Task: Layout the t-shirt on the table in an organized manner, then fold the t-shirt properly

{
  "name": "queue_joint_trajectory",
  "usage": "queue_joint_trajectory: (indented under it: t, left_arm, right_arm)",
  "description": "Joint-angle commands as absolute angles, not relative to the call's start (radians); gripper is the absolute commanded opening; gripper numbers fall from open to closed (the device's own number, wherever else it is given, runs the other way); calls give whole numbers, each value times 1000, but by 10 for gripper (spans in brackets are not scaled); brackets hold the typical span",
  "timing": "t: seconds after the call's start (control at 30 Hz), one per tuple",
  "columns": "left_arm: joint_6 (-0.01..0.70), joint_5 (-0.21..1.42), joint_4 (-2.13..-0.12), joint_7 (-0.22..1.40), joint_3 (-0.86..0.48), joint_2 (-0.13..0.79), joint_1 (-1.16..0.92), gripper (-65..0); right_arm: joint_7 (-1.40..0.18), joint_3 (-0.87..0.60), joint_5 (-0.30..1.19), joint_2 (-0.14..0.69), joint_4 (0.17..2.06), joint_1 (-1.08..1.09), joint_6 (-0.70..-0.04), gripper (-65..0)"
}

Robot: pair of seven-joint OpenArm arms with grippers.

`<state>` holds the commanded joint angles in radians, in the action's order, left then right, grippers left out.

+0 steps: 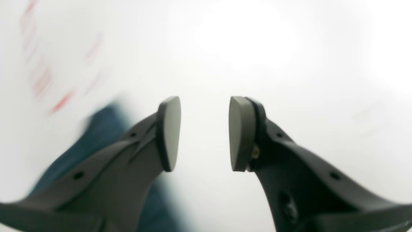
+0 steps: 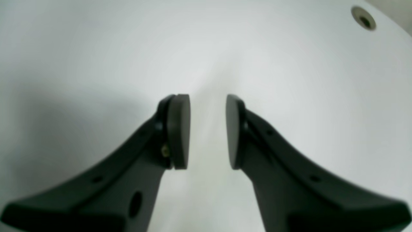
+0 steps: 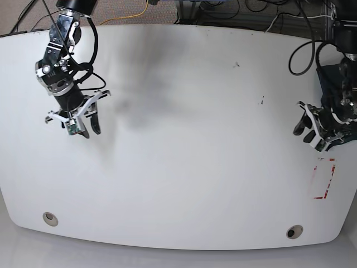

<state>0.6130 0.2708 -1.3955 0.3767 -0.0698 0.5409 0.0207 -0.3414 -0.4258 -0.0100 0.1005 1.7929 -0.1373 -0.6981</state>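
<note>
Left end effector (image 1: 204, 133) sits at the right edge of the base view (image 3: 314, 132), pads apart with a clear gap, nothing between them. In its wrist view the two grey pads (image 1: 169, 132) face each other over bare, bright white worktop (image 1: 244, 48). Picture is motion-blurred.

Right end effector (image 2: 207, 132) hangs at upper left of the base view (image 3: 83, 123), fingers pointing down toward the worktop (image 3: 189, 139). Gap between its pads is moderate, a little narrower than the left's; it grips nothing. Only plain white surface shows under it in the wrist view, with one grey grommet hole (image 2: 363, 18) at the upper right corner of that frame.

T-shirt (image 1: 99, 129): dark navy cloth, visible as a blurred patch at lower left of the left wrist view, partly behind the left finger. In the base view a dark blue bunch (image 3: 334, 84) shows at the far right edge, behind and around the left arm; whether it lies on the worktop or hangs off its edge cannot be told.

Red tape rectangle (image 3: 323, 178) lies just below the left end effector in the base view; it appears as red smears (image 1: 59, 103) at upper left of the left wrist view. Two grommet holes sit near the bottom edge, lower left (image 3: 50, 218) and lower right (image 3: 294, 231). Small dark scuffs (image 3: 261, 101) mark the upper right area.
</note>
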Motion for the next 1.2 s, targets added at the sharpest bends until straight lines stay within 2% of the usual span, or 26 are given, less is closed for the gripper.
queue_joint_trajectory:
  t: [0.2, 0.33, 0.6, 0.87, 1.2]
  left_arm:
    - [599, 182, -1477, 117, -79, 390, -147, -419]
    - [598, 177, -1532, 10, -82, 344, -257, -419]
    - [598, 177, -1704, 7, -162, 278, -513, -419]
    - [598, 179, -1860, 7, -243, 214, -782, -419]
    - [598, 180, -1883, 7, -298, 171, -1050, -419]
  right_arm:
    - [-85, -476, -62, 45, 1721, -217, -698, -468]
    - [-10, -478, -54, 41, 1719, -320, -698, -468]
    - [79, -476, 82, 41, 1762, -567, -698, -468]
    - [87, -473, 174, 38, 1811, -783, -698, -468]
    - [87, -473, 274, 41, 1822, -1003, -698, -469]
